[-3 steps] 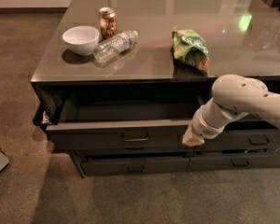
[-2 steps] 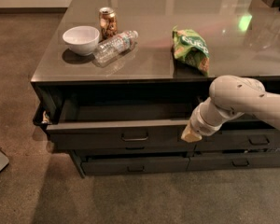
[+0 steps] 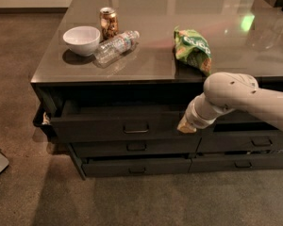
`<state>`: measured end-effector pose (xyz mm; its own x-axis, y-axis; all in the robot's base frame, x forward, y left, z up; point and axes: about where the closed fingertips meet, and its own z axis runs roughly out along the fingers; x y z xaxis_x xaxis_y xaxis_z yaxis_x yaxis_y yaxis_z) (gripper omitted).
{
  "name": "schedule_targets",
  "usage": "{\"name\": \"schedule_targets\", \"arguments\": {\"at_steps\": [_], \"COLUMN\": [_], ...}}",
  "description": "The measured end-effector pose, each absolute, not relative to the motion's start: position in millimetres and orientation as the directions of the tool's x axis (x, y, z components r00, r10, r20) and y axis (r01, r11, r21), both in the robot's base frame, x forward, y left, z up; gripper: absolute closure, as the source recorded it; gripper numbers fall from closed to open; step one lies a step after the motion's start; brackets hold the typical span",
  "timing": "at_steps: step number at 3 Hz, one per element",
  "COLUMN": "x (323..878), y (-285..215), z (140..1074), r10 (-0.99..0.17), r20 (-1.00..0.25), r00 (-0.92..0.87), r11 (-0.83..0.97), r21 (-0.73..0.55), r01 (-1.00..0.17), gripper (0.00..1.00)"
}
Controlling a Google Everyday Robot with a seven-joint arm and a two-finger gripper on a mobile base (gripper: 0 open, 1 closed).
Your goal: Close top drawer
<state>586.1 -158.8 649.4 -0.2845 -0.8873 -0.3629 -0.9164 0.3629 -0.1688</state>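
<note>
The top drawer (image 3: 108, 125) is a wide dark drawer under the table's front edge, pulled out only a little, with a thin strip of dark interior showing. Its small metal handle (image 3: 136, 128) sits at the centre of the flat front. My gripper (image 3: 186, 126) comes in from the right on a pale arm and presses against the right end of the drawer front.
On the grey tabletop (image 3: 151, 65) stand a white bowl (image 3: 81, 39), a can (image 3: 108, 22), a lying plastic bottle (image 3: 116, 45) and a green snack bag (image 3: 193, 49). Slimmer dark drawers (image 3: 137, 148) sit below. Brown concrete floor surrounds the table.
The top drawer has slid in toward the table, so less interior shows. My gripper has moved inward with the drawer front.
</note>
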Motion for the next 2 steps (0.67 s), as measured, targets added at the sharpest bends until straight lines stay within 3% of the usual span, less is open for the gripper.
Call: {"name": "schedule_targets", "arguments": {"at_steps": [1, 2], "x": [593.6, 590.4], "y": [-149.2, -147.5], "z": [644.6, 643.1], "r10": [-0.888, -0.887], "r20": [-0.37, -0.373], "r00": [-0.272, -0.271], "r11": [0.353, 0.352], "r21": [-0.171, -0.17], "r01": [-0.92, -0.92], "gripper": [0.11, 0.0]}}
